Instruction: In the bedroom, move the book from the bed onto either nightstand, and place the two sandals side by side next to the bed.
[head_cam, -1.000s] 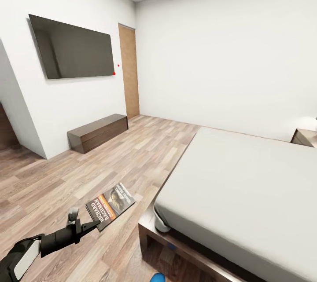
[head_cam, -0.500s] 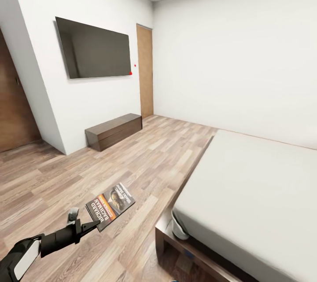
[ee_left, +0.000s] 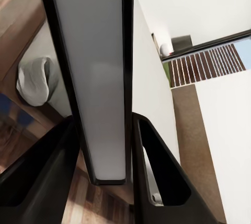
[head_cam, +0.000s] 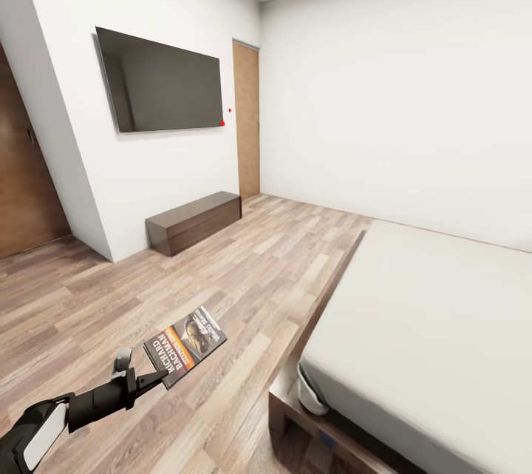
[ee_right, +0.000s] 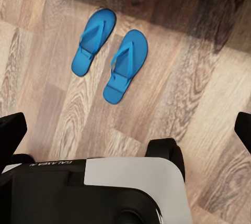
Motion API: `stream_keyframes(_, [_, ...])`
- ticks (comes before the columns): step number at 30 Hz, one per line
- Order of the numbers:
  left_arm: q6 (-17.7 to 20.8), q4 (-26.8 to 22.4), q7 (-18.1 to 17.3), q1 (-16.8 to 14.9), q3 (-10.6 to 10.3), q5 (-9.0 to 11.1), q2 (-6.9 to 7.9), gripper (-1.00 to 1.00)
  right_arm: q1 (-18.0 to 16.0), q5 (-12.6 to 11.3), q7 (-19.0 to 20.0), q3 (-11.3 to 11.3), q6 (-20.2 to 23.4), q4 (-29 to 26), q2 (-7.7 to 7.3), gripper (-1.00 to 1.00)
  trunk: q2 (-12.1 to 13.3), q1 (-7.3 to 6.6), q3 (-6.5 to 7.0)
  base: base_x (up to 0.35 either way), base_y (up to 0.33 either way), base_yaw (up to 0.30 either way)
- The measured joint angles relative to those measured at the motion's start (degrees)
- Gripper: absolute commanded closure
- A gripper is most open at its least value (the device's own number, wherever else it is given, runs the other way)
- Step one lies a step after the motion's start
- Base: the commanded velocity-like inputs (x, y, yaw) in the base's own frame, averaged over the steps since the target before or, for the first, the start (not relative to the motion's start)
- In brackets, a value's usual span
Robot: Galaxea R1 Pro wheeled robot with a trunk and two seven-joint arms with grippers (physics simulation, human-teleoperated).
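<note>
While the left gripper [head_cam: 151, 382] jaws pinch the book [head_cam: 185, 345], the right gripper [ee_right: 125, 130] jaws hang spread above two sandals [ee_right: 111, 59].

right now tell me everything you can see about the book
The book is a thin paperback with a dark cover bearing a picture, white title lettering and an orange band. It is held in the air over the wood-plank floor, clamped at one edge by the left tool, cover up and tilted. In the left wrist view it stands edge-on between the two black fingers. It touches neither the floor nor the bed.
</note>
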Motion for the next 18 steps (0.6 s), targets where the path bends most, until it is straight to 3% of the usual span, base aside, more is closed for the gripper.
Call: stream_keyframes(18, [-0.02, -0.04, 0.00, 0.01, -0.01, -0.07, 0.00, 1.00, -0.01, -0.07, -0.01, -0.05, 0.00, -0.01, 0.00, -1.00, 0.00, 0.01, 0.00, 0.046, 0.141, 0.000])
